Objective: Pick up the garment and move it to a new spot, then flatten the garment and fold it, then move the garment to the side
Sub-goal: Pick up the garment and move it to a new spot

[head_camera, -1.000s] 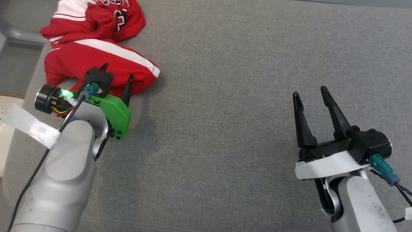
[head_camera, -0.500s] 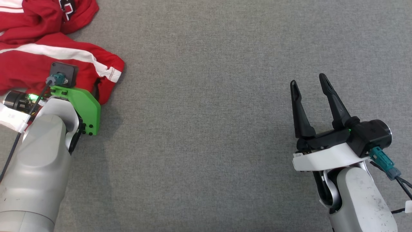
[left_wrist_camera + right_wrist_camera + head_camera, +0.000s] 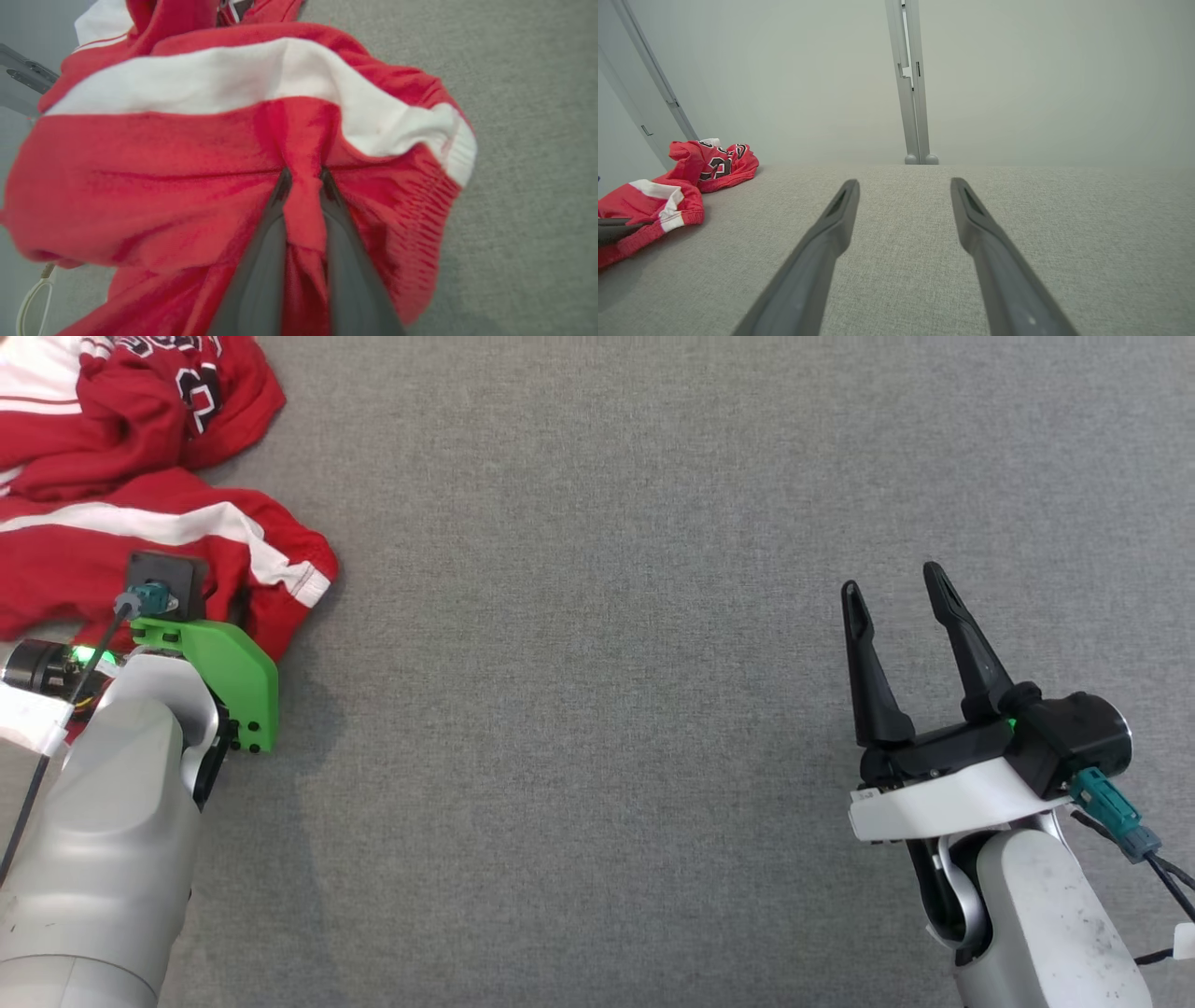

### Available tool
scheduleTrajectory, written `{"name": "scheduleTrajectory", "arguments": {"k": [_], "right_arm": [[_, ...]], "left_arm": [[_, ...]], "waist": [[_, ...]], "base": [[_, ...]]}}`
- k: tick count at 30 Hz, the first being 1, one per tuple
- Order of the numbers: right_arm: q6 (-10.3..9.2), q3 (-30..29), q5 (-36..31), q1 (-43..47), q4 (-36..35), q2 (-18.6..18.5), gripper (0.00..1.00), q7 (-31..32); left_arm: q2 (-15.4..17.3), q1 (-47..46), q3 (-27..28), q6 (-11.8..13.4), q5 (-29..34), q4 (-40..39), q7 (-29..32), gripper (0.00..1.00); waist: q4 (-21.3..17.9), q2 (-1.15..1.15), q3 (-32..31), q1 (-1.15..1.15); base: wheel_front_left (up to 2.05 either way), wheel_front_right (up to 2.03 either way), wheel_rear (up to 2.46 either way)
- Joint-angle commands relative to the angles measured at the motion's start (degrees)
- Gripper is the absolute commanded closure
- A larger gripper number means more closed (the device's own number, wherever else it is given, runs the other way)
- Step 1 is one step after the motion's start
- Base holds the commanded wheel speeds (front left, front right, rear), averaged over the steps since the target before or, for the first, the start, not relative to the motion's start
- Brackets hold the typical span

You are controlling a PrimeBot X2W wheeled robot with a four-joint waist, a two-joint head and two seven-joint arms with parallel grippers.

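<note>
Head view: a grey cloth-covered table [image 3: 597, 616] runs across the whole picture. The red garment [image 3: 140, 448], with white stripes and black-and-white lettering, lies crumpled at the table's far left corner, partly cut off by the picture's edge. The left arm's pale forearm [image 3: 103, 840], its green bracket [image 3: 229, 677] and a black camera block [image 3: 163, 583] sit over the garment's near edge and hide that arm's fingers from above. The broad middle of the table lies between the two arms.

In the left wrist view the left tool [image 3: 302, 175] has its two dark fingers drawn nearly together on a raised ridge of red cloth, just below the white stripe and beside the ribbed cuff. The fold is pinched between them, and the cloth bunches and puckers around the grip. A white cable [image 3: 30, 303] shows at the lower left corner there.

The right tool [image 3: 892, 581] stands well apart from the garment, on the right side of the table, with its fingers spread wide and nothing between them. Its own wrist view looks along the fingers over the cloth surface to a pale wall [image 3: 1041, 70] with a grey upright post [image 3: 910, 93], with the garment off to that view's left. Its fingertips do not touch the table.
</note>
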Motion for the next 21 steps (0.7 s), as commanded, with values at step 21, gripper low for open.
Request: {"name": "scheduleTrajectory", "arguments": {"k": [21], "right_arm": [[0.02,-3.0,1.7,8.1,1.8,-0.2,0.00,-0.2]], "left_arm": [[-7.3,5.6,-5.7,1.1,-4.4,-18.2,-6.0,1.00]], "waist": [[-7.4,0.00,-17.0,-0.01]], "base": [[0.00,0.00,0.00]]}}
